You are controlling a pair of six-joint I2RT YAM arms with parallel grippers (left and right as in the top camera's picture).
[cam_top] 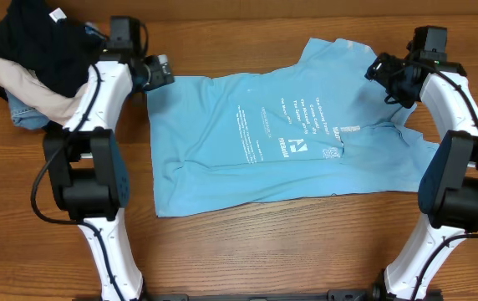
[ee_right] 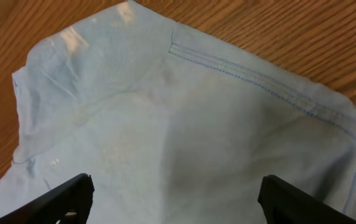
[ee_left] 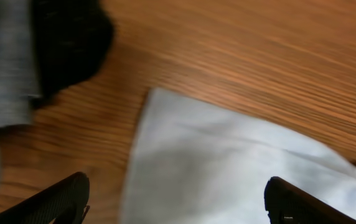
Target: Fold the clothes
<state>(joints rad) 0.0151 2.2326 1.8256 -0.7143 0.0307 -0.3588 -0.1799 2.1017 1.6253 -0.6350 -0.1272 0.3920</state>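
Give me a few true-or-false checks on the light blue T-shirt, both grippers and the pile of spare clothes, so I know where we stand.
1. The light sky-blue cotton T-shirt lies spread open on the brown wooden table, white print facing up. True.
2. The left gripper is shut on the shirt. False: it is open, its fingers wide apart over the shirt's corner.
3. A black garment tops a pile with a cream garment at the far left of the table. True.
4. The right gripper hangs over that pile. False: it is open over the shirt's sleeve, on the opposite side.
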